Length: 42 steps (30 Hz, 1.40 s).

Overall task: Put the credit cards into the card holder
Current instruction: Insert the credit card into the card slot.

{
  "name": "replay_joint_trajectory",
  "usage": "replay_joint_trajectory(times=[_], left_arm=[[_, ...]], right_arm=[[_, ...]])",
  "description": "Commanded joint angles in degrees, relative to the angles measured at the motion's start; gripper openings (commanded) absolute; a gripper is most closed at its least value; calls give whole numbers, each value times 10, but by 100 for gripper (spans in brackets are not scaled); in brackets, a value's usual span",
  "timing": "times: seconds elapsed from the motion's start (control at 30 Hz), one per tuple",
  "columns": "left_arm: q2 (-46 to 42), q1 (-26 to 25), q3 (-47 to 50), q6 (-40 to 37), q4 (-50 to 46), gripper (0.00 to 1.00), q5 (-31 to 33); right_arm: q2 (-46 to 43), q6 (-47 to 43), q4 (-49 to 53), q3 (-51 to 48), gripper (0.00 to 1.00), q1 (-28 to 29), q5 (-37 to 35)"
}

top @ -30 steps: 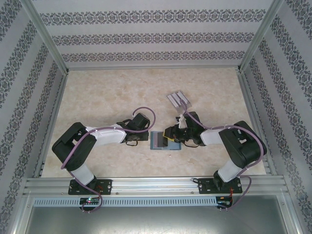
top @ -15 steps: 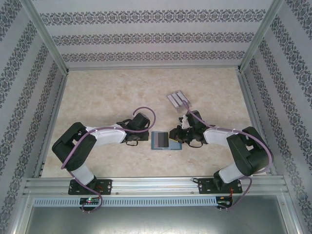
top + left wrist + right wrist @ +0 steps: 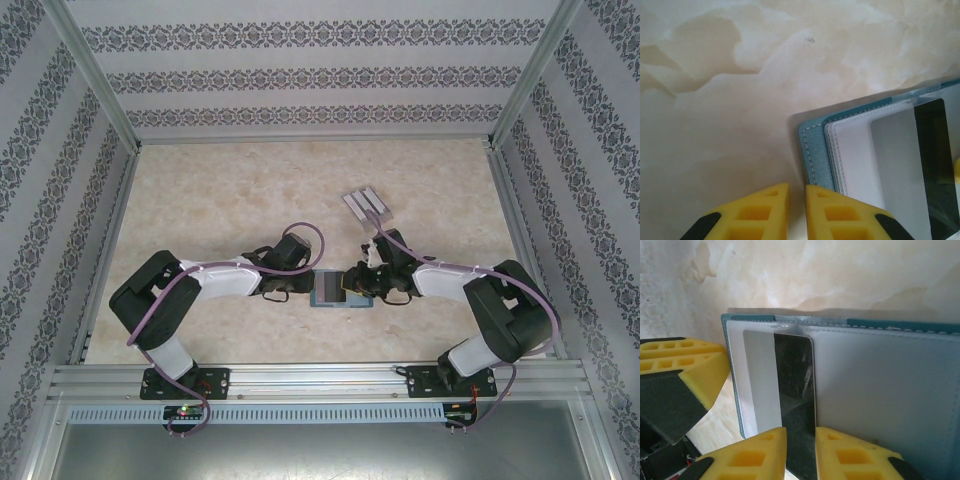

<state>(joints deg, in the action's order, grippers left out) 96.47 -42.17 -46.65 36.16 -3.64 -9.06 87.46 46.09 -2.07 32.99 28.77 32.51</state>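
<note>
While looking down from the top camera, I note the card holder (image 3: 328, 290) lying open on the marbled table (image 3: 220, 190), toward the near side. It sits between the two arms: left gripper (image 3: 300, 287) at its left edge, right gripper (image 3: 353, 285) at its right. A pale grey ribbed piece (image 3: 365, 203) sits farther back, well apart.

Left wrist: yellow fingers (image 3: 760, 212) are almost together, with nothing in the slit. They sit right at the holder's teal corner (image 3: 812, 150); I cannot tell whether they touch it. A credit card (image 3: 900, 170), black but greyed where the clear pocket covers it, lies partly under the pale inner page.

Right wrist: fingers (image 3: 855, 455) are close together over the card's (image 3: 780, 380) near end, its uncovered black part running into the gap. I cannot tell whether they pinch it or only press on it. The grey inside of the holder (image 3: 880, 390) spreads to the right. One of the left gripper's fingers (image 3: 685, 362) shows at the holder's far side.

My reading is that the card is being seated, with the left arm bracing the holder. The card is already partly in a pocket. Next I would push it square and flat while the holder stays pinned.
</note>
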Motion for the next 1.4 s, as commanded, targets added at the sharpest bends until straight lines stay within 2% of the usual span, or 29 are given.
replay_joint_trajectory(times=[0.0,0.47,0.57,0.63,0.7,0.83,1.37], left_arm=[[20,-12,-7,-12,-2,17,-25],[23,-12,-10,-5,-13,15,-18],[23,-13,-11,-5,-20,15,-12],[23,-12,-12,-5,-24,15,-9],[22,-12,-12,-5,-25,15,-8],[23,-12,-14,-4,-29,15,-5],[29,-13,-14,-2,-23,15,-11]], right_arm=[[25,-3,13,23,21,17,-16],[56,12,-7,68,19,50,-22],[37,9,2,68,18,50,-26],[8,-2,27,66,20,49,-46],[-20,-17,58,63,28,48,-64],[-45,-26,72,47,33,45,-82],[26,-18,34,60,28,75,-103]])
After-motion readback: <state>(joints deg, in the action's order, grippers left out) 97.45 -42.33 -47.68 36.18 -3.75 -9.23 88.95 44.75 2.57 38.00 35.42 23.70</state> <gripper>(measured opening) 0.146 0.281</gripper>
